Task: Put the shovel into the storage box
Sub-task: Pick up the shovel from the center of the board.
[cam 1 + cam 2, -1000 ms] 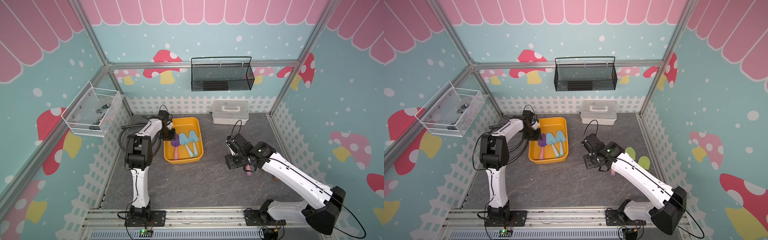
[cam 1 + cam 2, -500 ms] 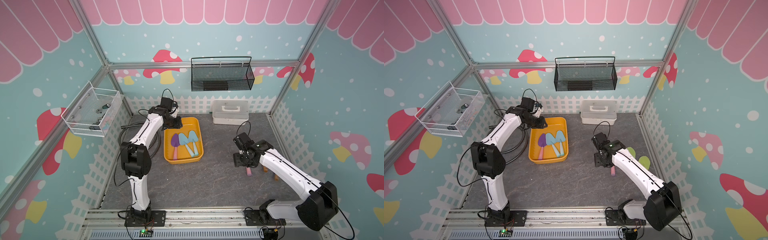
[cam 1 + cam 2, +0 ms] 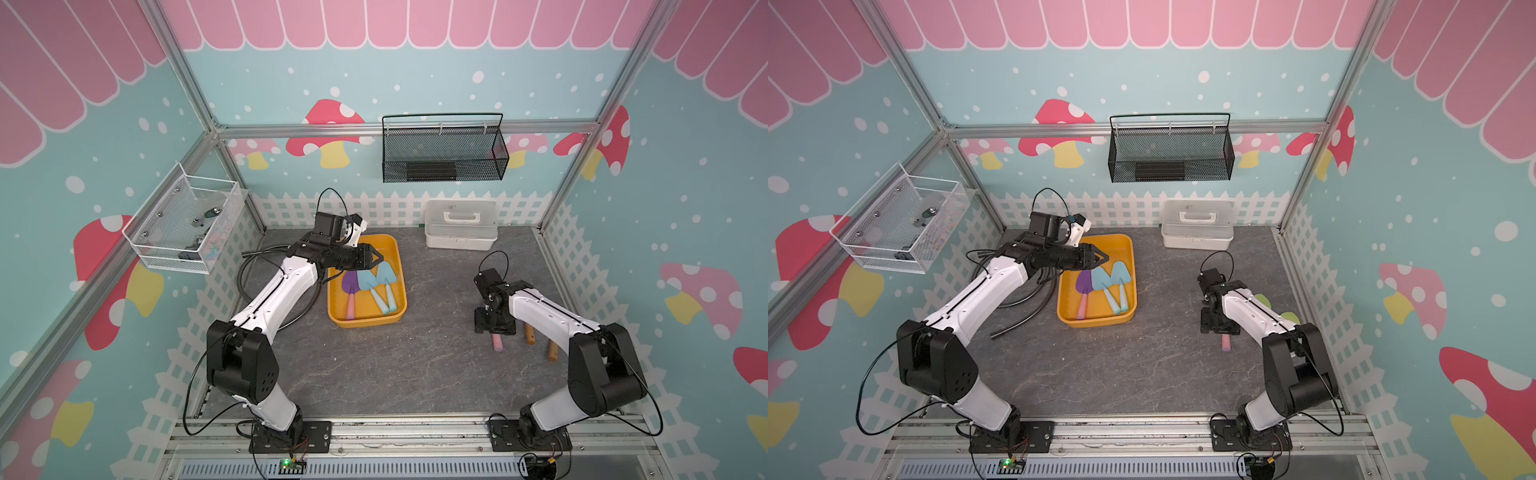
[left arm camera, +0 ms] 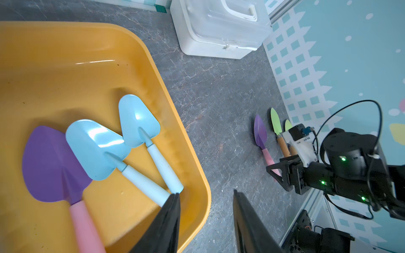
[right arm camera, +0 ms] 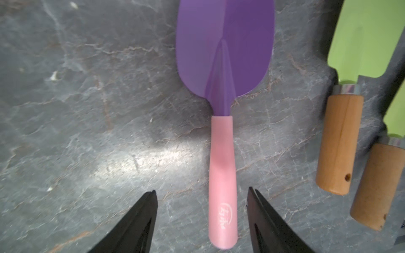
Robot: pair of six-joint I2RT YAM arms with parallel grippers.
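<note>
The right tool point(image 5: 201, 191) hangs low over the purple shovel point(image 5: 221, 131), which lies flat on the tabletop point(image 3: 415, 365), well apart from the storage box point(image 3: 365, 321). Its jaws are spread, one on each side of the pink handle near the butt end. Bare stone shows in both gaps, so nothing is gripped yet. The line-up looks deliberate to me: the handle is the narrow, rounded part and easier to pinch than the wide, thin blade. I'd say the pick-up is the step in hand.

Two green shovels point(image 5: 341, 135) with wooden handles lie just beside it. The jaw on that side has a gap to drop into, but not a generous one. The other side is open tabletop.

The left tool point(image 4: 205, 193) hovers above the box, jaws apart and empty. Hanging there, it may crowd the drop. Three shovels already lie inside, one purple point(image 4: 52, 164) and two light blue point(image 4: 96, 146), with their blades toward the far end. The floor beyond the blades is bare. Between the shovel and the box's low rim the stone is free, and the white case point(image 3: 460, 226) stands off that line.
</note>
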